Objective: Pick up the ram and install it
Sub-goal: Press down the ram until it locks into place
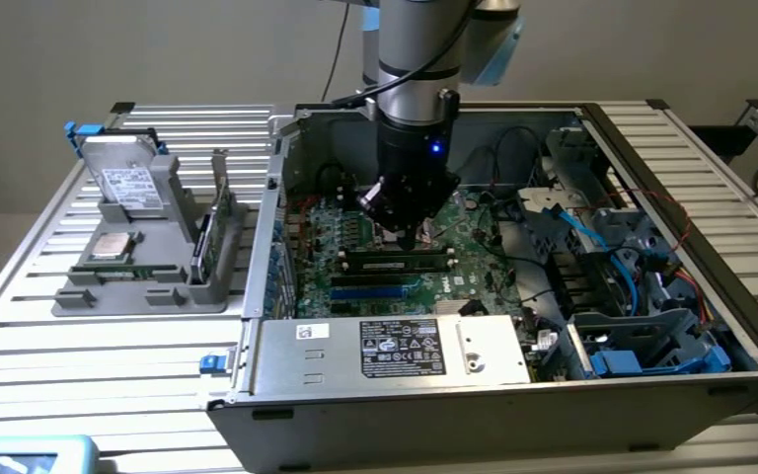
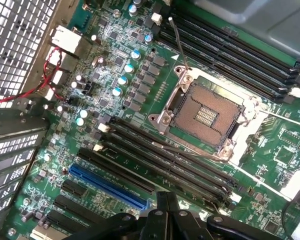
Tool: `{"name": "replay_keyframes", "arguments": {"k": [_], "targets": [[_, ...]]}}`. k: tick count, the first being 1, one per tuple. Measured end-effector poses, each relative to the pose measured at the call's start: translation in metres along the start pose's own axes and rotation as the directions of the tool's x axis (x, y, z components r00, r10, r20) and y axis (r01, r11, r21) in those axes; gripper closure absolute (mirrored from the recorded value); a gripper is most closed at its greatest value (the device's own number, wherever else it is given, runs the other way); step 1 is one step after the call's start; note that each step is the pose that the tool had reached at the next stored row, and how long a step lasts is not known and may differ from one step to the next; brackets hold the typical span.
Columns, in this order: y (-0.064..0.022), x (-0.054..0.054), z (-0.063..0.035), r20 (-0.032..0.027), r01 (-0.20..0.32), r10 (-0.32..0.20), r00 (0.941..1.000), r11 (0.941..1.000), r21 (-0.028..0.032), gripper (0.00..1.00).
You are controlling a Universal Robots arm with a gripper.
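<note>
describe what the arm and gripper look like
The arm is a silver-grey metal tube with a pale blue joint cap near the top. A black cable runs down its side. Below it sits a black cylindrical wrist section with a small blue light, tapering into a black gripper of linked metal fingers. In the wrist view the gripper shows black links with round pivot bolts.

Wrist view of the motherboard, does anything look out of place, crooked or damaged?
One thing stands out: the processor socket is open and empty, its contact grid bare, and its thin retention lever is sticking up. I see no damage elsewhere. The shut claw is above the black memory slots.
</note>
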State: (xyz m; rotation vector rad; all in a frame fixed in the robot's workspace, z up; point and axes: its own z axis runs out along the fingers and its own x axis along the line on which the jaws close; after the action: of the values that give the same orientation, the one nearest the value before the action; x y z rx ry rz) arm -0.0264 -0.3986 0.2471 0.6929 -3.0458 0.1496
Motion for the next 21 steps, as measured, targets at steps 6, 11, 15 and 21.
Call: {"name": "replay_keyframes", "arguments": {"k": [6, 11, 15, 21], "targets": [[0.0000, 0.0000, 0.0000, 0.0001, -0.064, 0.064, 0.9979, 0.9979, 0.0025, 0.89], [0.0000, 0.0000, 0.0000, -0.0019, -0.118, 0.118, 0.9930, 0.9930, 0.0059, 0.89], [0.0000, 0.0000, 0.0000, -0.0035, -0.162, 0.162, 0.9869, 0.9868, 0.0081, 0.89], [0.0000, 0.0000, -0.0001, -0.0063, -0.225, 0.225, 0.9742, 0.9742, 0.0113, 0.89]]}}
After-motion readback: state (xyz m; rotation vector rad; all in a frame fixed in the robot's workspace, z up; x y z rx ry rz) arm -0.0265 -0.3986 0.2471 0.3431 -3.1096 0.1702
